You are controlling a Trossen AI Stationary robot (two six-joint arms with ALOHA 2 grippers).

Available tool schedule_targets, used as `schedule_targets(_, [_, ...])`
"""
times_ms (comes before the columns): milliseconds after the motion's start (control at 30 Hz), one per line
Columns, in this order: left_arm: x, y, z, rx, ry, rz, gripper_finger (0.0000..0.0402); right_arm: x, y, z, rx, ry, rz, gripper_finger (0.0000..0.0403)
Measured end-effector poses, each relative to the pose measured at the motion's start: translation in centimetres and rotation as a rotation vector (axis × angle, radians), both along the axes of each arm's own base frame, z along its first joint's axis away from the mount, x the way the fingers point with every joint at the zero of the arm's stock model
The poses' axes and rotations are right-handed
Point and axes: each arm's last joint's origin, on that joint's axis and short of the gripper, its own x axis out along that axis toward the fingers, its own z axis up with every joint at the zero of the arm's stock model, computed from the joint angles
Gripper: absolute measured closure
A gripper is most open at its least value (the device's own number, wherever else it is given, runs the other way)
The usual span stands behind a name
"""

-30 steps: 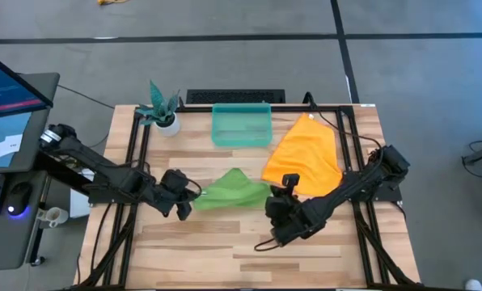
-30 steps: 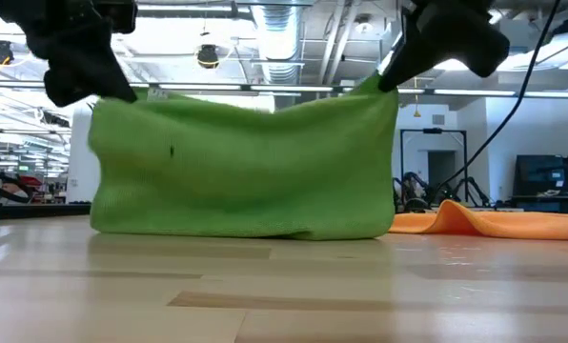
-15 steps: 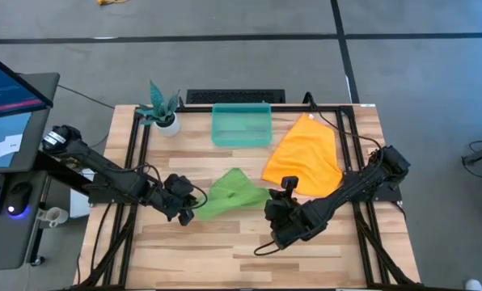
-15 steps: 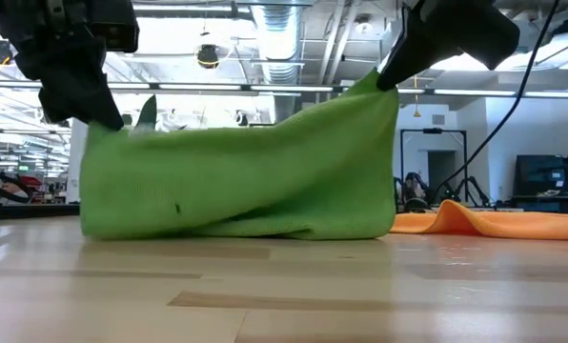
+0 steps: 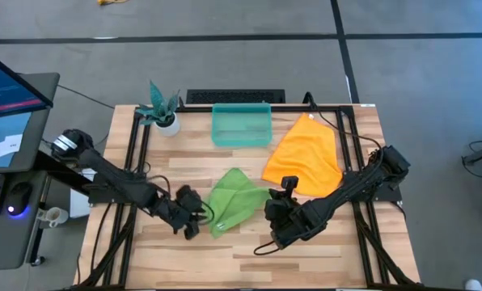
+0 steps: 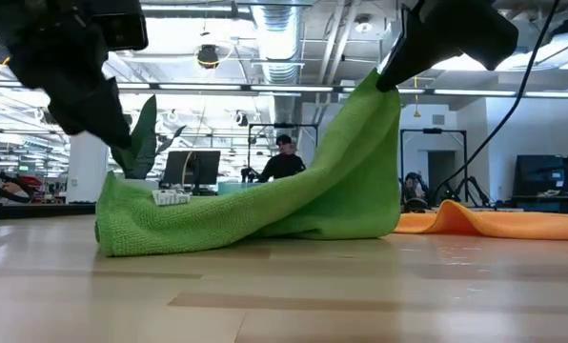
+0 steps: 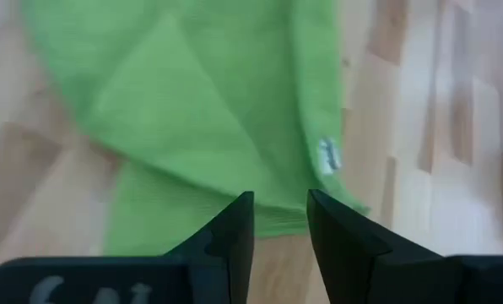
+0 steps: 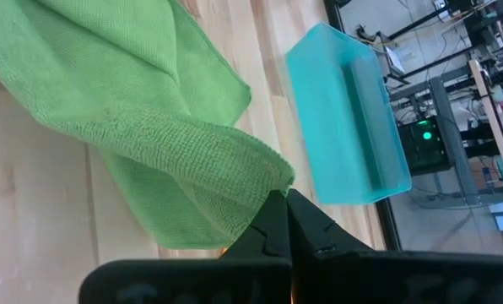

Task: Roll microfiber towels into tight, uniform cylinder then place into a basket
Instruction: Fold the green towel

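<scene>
Overhead and desk-level views. The right gripper [image 5: 271, 204] has its jaws clamped on one corner of the lime green towel [image 5: 230, 200], holding that corner raised while the rest drapes down onto the wooden desk [image 5: 249, 246]. The left gripper [image 5: 194, 224] hangs just beside the towel's low end, jaws slightly apart and holding nothing. The orange towel [image 5: 304, 154] lies flat beside the teal basket [image 5: 241, 124].

light: bright, even overhead | shadows: soft, faint | blur: left wrist view smeared | glare: ceiling lamps, low view
</scene>
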Motion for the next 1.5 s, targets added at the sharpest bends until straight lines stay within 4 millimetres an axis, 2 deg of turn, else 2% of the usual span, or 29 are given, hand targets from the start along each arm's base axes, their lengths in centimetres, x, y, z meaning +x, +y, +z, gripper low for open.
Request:
schedule_targets(167, [2.0,-2.0,-2.0,0.017,-0.086,-0.086,0.0297,0.1,-0.1,0.0,0.019,0.006,-0.005,0.0400])
schedule_targets(367, [4.5,-3.3,-3.7,0.093,-0.050,-0.107,0.0297,0.2,-0.2,-0.1,0.021,0.009,-0.007,0.0400])
schedule_targets(467, [5.6,-3.7,-3.9,0.128,0.008,-0.106,0.0297,0.1,-0.2,-0.1,0.022,0.010,-0.007,0.0400])
schedule_targets(600, [6.4,-4.2,-3.0,0.192,0.105,-0.121,0.0297,0.1,-0.2,-0.1,0.023,0.011,-0.007,0.0400])
schedule_targets(867, [7.0,-4.9,-0.2,0.278,0.155,-0.102,0.0297,0.2,-0.2,-0.1,0.029,0.011,-0.006,0.0400])
schedule_targets(1167, [6.1,-4.3,-1.6,0.242,0.204,-0.030,0.0297,0.2,-0.1,-0.1,0.043,0.018,-0.004,0.0400])
schedule_targets(1500, [5.9,-4.3,-2.8,0.157,0.186,-0.059,0.0297,0.2,-0.2,-0.1,0.043,0.019,-0.004,0.0400])
